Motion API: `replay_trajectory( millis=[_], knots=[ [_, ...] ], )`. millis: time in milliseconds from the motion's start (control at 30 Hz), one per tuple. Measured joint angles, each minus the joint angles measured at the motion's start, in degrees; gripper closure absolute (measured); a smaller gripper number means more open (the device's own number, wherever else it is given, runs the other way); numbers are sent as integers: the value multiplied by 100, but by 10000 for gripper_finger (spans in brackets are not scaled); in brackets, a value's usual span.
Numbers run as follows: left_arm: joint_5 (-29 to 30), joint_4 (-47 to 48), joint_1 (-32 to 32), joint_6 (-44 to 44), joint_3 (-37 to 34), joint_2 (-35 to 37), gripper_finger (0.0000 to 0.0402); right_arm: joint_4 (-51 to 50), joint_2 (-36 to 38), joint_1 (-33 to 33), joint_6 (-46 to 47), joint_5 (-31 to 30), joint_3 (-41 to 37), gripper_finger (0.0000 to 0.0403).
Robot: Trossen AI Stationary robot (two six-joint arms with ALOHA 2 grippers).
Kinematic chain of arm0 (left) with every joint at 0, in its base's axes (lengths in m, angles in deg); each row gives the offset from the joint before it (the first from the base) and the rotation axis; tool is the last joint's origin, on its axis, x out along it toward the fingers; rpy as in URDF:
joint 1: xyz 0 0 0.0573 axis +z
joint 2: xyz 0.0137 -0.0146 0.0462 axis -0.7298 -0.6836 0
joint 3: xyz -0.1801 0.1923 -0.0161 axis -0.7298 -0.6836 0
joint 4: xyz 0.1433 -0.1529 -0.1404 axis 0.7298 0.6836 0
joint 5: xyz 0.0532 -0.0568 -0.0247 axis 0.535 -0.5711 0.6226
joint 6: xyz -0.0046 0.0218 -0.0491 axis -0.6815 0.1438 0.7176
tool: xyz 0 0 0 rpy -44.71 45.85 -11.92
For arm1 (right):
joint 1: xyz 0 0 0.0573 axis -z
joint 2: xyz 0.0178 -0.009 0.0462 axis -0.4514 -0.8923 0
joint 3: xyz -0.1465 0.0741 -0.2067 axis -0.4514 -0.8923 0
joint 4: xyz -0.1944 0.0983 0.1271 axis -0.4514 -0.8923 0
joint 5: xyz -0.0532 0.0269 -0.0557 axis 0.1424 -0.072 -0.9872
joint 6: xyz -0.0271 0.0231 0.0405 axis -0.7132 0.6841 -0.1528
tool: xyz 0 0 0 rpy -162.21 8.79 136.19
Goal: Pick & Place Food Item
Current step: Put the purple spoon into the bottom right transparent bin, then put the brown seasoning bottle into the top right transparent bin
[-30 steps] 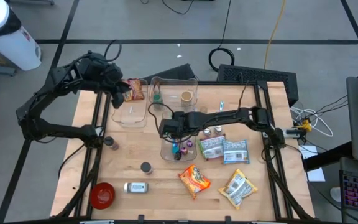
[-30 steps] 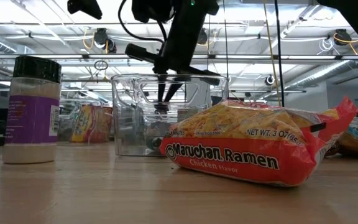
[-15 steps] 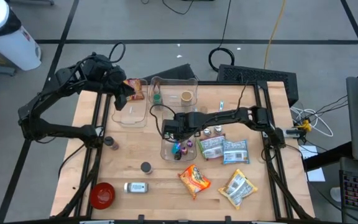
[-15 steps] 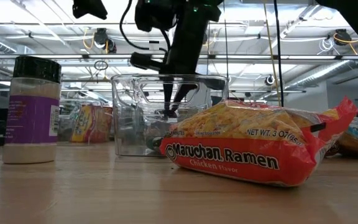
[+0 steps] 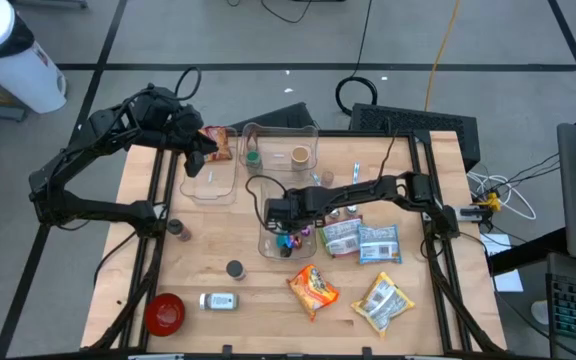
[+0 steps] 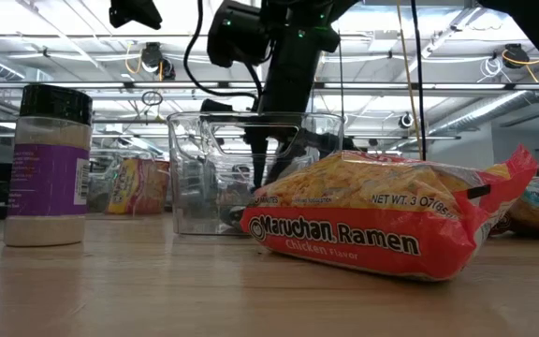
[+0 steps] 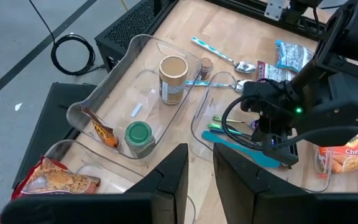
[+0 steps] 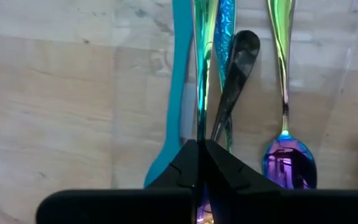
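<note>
Surface: pale wooden table inside a black frame, grey floor around it, seen from above
Food item: red-orange crinkled snack bag lying flat at the table's back left edge, inside a shallow clear plastic tray
Left gripper: hangs over the back left corner, near the snack bag and apart from it; its own wrist view shows the two dark fingers with a narrow gap between them and nothing in the gap
Back bin: clear plastic bin just right of the snack bag, holding a green-lidded jar and a tan cylindrical cup
Right gripper: reaches down into a second clear plastic bin at the table's middle; fingers pressed together, tips at an iridescent metal utensil handle; whether the handle is pinched cannot be told
Utensils: teal plastic spatula, dark spoon and purple-bowled iridescent spoon lying side by side on that bin's floor
Front of table: orange Maruchan ramen packet lying flat in front of the utensil bin, apart from it; yellow crinkled chip bag to its right
Front left: red bowl near the corner, white shaker bottle on its side beside it
</note>
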Motion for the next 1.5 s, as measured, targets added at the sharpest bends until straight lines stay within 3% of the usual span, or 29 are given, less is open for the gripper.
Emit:
replay_trajectory(
  millis=[433, 967, 1367, 1500],
  knots=[
    [2, 4, 0, 18, 0, -2, 321, 8, 0, 0, -74, 124, -30, 402],
    [2, 9, 0, 84, 0, -2, 321, 115, 0, 0, -87, 81, -30, 357],
    [-41, -23, 0, 9, 0, 180, 321, 841, 125, 39, -410, -321, -18, 356],
    [-661, -377, 2, 211, -2, 393, 321, 1597, 266, 35, -872, -976, -37, 356]
  ],
)
